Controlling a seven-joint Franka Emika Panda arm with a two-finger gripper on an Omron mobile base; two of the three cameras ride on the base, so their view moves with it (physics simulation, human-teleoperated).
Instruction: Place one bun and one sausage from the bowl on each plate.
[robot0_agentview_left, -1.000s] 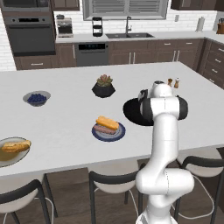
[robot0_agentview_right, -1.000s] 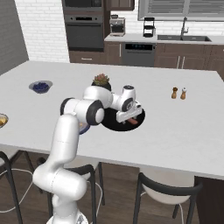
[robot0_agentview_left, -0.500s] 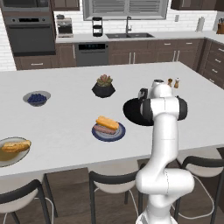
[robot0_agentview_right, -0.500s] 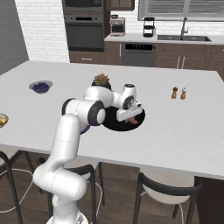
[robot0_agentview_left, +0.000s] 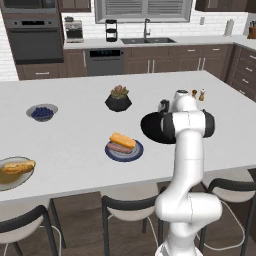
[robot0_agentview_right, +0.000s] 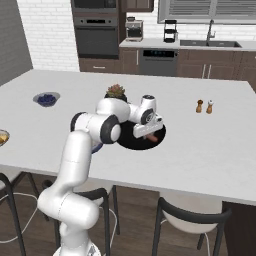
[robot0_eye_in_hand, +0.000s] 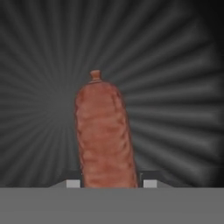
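The wide black bowl (robot0_agentview_left: 150, 127) (robot0_agentview_right: 129, 142) sits on the white island, and my gripper (robot0_agentview_right: 149, 131) (robot0_eye_in_hand: 109, 183) reaches down into it. Its jaws are shut on a reddish-brown sausage (robot0_eye_in_hand: 105, 135) (robot0_agentview_right: 151, 138), which lies lengthwise between the two tips over the bowl's ribbed floor. A blue plate (robot0_agentview_left: 135, 152) nearer the front edge carries a bun (robot0_agentview_left: 122, 140) and a sausage (robot0_agentview_left: 118, 148). A second plate (robot0_agentview_left: 10, 181) (robot0_agentview_right: 2, 136) at the far left holds a bun (robot0_agentview_left: 18, 166).
A small bowl of berries (robot0_agentview_left: 42, 112) (robot0_agentview_right: 46, 99) and a potted plant (robot0_agentview_left: 118, 98) (robot0_agentview_right: 116, 92) stand behind the plates. Salt and pepper shakers (robot0_agentview_left: 198, 94) (robot0_agentview_right: 204, 106) are to the right of the black bowl. Dark stools (robot0_agentview_left: 132, 210) line the island's near edge.
The jaws have closed from wide open onto the sausage in the bowl. The arm has hardly shifted.
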